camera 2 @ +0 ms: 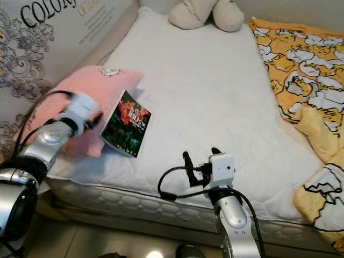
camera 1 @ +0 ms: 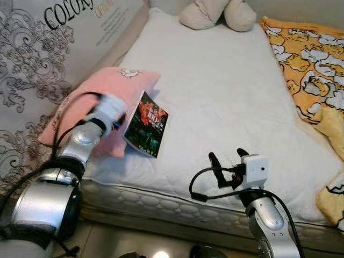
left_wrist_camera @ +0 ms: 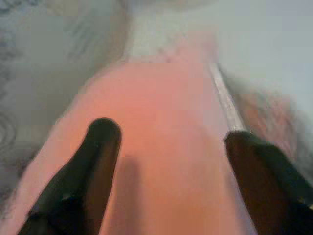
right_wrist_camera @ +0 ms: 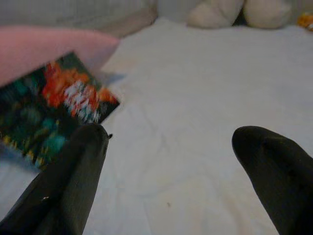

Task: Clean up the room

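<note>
A dark, white-lettered book (camera 1: 146, 124) leans tilted against the pink pillow (camera 1: 99, 105) on the bed (camera 1: 226, 97). The left gripper (left_wrist_camera: 171, 161) hovers over the pillow, jaws wide and empty. The right gripper's (right_wrist_camera: 171, 161) jaws gape empty too.

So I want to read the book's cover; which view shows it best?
The left eye view: the book shows whole and sharpest, leaning on the pink pillow. The right eye view matches it. The right wrist view blurs it; the left wrist view catches just an edge.

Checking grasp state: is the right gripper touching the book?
Apart. In the left eye view the right gripper hovers open near the bed's front edge, with bare white mattress between it and the book.
</note>
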You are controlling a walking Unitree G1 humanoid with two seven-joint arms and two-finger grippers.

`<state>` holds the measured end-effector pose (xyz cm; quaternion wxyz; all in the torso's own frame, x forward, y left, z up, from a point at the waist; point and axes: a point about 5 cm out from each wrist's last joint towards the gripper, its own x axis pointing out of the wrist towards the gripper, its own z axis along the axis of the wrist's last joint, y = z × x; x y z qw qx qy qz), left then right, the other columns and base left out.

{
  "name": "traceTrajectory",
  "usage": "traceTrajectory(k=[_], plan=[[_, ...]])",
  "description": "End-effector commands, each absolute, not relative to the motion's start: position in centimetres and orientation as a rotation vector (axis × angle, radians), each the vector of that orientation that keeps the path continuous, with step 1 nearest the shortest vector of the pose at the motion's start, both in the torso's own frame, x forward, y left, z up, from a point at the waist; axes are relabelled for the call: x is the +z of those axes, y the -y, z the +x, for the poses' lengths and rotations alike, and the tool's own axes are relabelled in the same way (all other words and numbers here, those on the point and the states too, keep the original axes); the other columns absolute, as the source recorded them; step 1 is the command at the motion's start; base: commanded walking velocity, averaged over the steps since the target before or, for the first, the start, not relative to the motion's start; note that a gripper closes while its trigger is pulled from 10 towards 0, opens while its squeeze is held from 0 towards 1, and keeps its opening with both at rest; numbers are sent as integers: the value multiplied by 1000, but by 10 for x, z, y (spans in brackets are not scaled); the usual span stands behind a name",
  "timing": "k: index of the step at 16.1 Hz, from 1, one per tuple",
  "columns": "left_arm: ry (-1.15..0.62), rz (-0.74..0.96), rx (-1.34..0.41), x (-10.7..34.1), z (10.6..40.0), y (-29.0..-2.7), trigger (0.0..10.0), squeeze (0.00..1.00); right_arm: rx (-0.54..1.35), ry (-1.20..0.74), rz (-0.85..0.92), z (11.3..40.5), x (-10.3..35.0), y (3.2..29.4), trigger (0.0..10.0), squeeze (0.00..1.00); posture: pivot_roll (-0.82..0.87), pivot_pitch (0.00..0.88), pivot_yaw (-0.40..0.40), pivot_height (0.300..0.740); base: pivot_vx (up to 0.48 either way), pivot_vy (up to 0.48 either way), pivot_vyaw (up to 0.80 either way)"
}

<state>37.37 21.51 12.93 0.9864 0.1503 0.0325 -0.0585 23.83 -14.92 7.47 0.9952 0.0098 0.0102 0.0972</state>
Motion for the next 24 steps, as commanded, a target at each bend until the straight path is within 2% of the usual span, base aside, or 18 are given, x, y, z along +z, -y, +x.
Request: traceTrajectory(k=[1, 3, 4, 6, 8, 11, 15, 17, 19, 24], plan=[[62, 45, -25, 128, 360, -216, 10000, 0, 131, 36, 29, 242, 82, 158, 10000, 263, -78, 0, 43, 740, 0, 0, 0], [97, -18, -51, 120, 341, -196, 10000, 0, 101, 51, 28, 244, 83, 162, 10000, 267, -51, 0, 35, 740, 0, 0, 0], [101, -15, -125, 116, 329, -174, 10000, 0, 90, 57, 26, 246, 83, 163, 10000, 271, -34, 0, 24, 740, 0, 0, 0], [101, 22, -239, 110, 322, -148, 10000, 0, 87, 61, 24, 252, 81, 160, 10000, 267, -11, 0, 7, 740, 0, 0, 0], [88, 6, -224, 115, 328, -153, 10000, 0, 109, 64, 14, 261, 82, 154, 10000, 267, 1, 0, -2, 740, 0, 0, -203], [55, 50, -192, 124, 331, -159, 10000, 0, 140, 70, 7, 268, 83, 150, 10000, 271, -2, 0, -5, 740, 0, 480, -529], [27, 64, -202, 119, 332, -146, 10000, 0, 154, 68, 6, 270, 81, 150, 10000, 263, -9, 0, -3, 740, 0, 120, 0], [31, 73, -211, 123, 334, -139, 10000, 0, 157, 72, -2, 271, 81, 150, 10000, 290, -16, 0, 1, 740, 0, 0, 725], [20, 75, -210, 123, 337, -138, 10000, 0, 148, 63, 1, 271, 79, 152, 10000, 275, -17, 0, 4, 740, 0, 0, 334], [10, 98, -253, 124, 340, -131, 10000, 0, 157, 60, 3, 270, 77, 151, 10000, 263, -24, 0, 13, 740, 450, 0, 0]])
